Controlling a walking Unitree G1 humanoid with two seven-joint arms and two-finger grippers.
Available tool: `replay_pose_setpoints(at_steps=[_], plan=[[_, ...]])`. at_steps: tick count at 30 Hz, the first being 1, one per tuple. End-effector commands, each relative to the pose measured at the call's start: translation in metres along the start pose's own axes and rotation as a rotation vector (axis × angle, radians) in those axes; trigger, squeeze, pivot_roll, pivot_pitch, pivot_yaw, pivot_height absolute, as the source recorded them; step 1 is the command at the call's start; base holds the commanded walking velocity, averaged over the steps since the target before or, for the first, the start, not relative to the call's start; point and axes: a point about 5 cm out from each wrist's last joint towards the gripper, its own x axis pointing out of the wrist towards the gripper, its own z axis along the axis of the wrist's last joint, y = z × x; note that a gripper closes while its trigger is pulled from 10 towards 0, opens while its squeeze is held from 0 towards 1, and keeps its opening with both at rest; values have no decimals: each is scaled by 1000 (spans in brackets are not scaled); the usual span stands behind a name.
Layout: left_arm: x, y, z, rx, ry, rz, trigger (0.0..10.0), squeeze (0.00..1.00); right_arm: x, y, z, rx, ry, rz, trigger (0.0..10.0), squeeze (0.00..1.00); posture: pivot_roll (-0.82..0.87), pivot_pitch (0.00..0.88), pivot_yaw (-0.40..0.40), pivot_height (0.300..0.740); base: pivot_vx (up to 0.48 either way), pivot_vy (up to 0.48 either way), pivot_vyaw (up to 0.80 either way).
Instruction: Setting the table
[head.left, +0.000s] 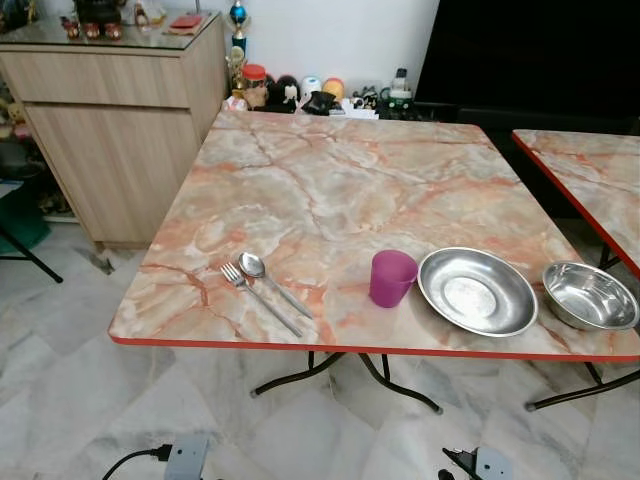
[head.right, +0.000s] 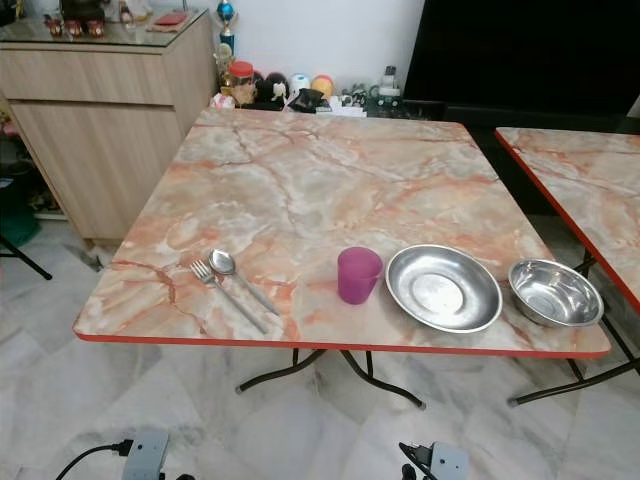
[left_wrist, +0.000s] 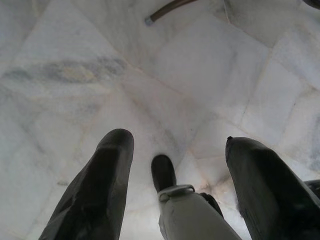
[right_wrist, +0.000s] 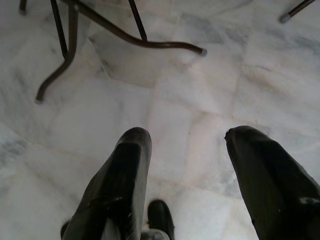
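- While I faced it, the marble-patterned worktop (head.left: 330, 180) carried everything along its near edge.
- My left gripper (left_wrist: 172, 145) and right gripper (right_wrist: 187, 137) hung spread open, empty, over the floor (right_wrist: 200, 90).
- The steel plate (head.left: 477, 291) sat between purple cup (head.left: 391, 277) and steel bowl (head.left: 590, 295).
- Fork (head.left: 258, 296) and spoon (head.left: 270, 281) lay together, left of the cup.

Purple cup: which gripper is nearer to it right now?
Right, narrowly. The purple cup stands right of centre; the right gripper and left gripper both hang open over the floor.
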Motion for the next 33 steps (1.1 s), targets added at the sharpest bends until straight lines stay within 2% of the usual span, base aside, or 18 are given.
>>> replay_pose_setpoints(at_steps=[1,8,13,19,29,33], plan=[[1,1,1,-5,18,0,10000,0,3,0,9,6,-11,-3,10000,0,-21,0,-40,740,0,0,0],[0,4,2,1,15,4,10000,0,3,0,12,8,-16,-5,10000,0,-18,0,-38,740,0,0,0],[-4,7,-15,-5,52,15,10000,0,1,1,2,3,3,4,10000,0,-10,0,-51,740,0,0,0],[-5,6,-20,5,62,3,10000,0,0,2,0,3,5,10,10000,0,-8,0,-51,740,0,-42,0],[-5,5,-18,-3,54,3,10000,0,-1,2,-3,2,9,13,10000,0,-10,0,-52,740,0,-256,0],[-5,5,-19,-1,54,2,10000,0,-2,0,-7,6,15,9,10000,0,-15,1,-52,740,0,0,0]])
